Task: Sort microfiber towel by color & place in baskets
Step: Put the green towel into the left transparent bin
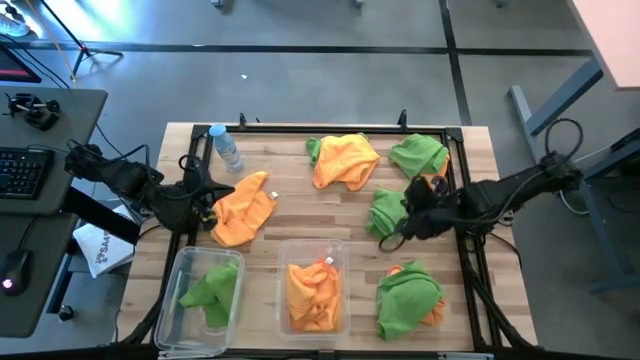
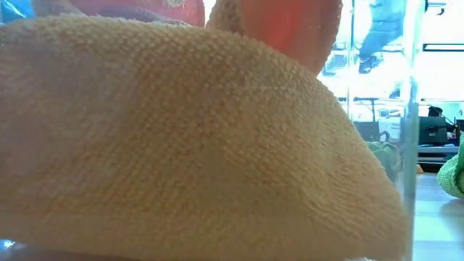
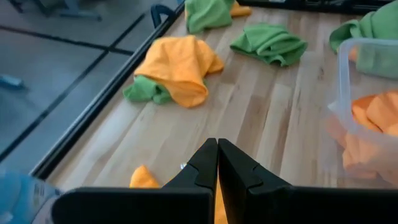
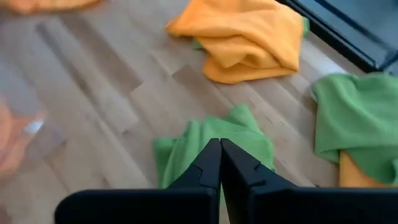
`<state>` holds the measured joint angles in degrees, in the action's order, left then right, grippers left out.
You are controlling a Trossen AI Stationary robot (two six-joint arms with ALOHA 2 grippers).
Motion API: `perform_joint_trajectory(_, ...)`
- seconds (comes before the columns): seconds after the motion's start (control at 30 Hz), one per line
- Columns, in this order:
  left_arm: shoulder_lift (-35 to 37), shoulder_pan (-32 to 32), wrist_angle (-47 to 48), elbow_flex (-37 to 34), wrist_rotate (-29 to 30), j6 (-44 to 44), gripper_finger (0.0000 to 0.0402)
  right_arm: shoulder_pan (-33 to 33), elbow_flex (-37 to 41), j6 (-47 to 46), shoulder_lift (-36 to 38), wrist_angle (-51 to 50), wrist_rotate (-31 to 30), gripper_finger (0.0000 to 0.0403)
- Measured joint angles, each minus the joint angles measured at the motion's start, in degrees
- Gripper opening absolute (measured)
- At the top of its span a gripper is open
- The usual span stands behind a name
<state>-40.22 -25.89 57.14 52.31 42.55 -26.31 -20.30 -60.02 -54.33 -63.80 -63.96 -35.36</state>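
The microfiber towels lie loose over the table point(image 1: 270, 150): an orange one point(image 1: 243, 208) just under your left gripper point(image 1: 205, 206), a green one point(image 1: 387, 212) under your right gripper point(image 1: 392, 236), an orange-over-green heap point(image 1: 344, 158) at the far edge, another green one point(image 1: 418, 155) at the far right, and a green-and-orange pile point(image 1: 408, 298) at the near right. They look light, soft and floppy, so expect them to drape and drag; take hold on a raised fold or bunched ridge, not a flat spot. Both grippers have their fingers pressed together and hold nothing, so you must spread them first. The left basket point(image 1: 172, 300) already holds green, the middle basket point(image 1: 339, 258) orange. Bare wood lies between the cloths, but mind the water bottle point(image 1: 226, 146) near your left arm and the black frame rail point(image 1: 472, 270) along the right edge.
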Motion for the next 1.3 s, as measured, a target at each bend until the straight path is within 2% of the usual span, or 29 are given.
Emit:
perform_joint_trajectory(0.17, -2.46, 0.02, -5.87, 0.0, 0.49, 3.04, 0.0, 7.45, 8.51, -2.62, 8.54, 3.55, 0.25, 0.0)
perform_joint_trajectory(0.37, -5.37, 0.04, -8.21, 0.0, 2.86, 3.52, 0.0, 19.88, 12.24, -0.57, 13.61, 2.84, 6.08, 0.0)
perform_joint_trajectory(0.5, -7.02, 0.07, -8.2, 0.0, 4.59, 1.93, 0.0, 30.04, 13.33, 6.87, 13.97, 2.09, 10.64, 0.0)
perform_joint_trajectory(0.73, -8.98, 0.07, -8.19, 0.0, 4.75, 0.88, 0.0, 48.94, 16.32, 13.11, 13.97, 4.0, 14.39, 0.0)
perform_joint_trajectory(0.9, -9.98, 0.11, -8.17, 0.0, 5.87, 0.84, 0.0, 59.87, 19.05, 16.09, 12.41, 5.25, 16.62, 0.0002)
perform_joint_trajectory(1.07, -10.06, 1.49, -8.18, 0.0, 6.1, 0.86, 0.0, 65.98, 20.97, 21.62, 9.33, 7.53, 19.56, 0.0035)
perform_joint_trajectory(1.3, -10.06, 3.92, -8.17, 0.0, 5.29, 0.84, 0.0, 67.87, 21.64, 24.1, 4.99, 14.57, 18.89, 0.012)
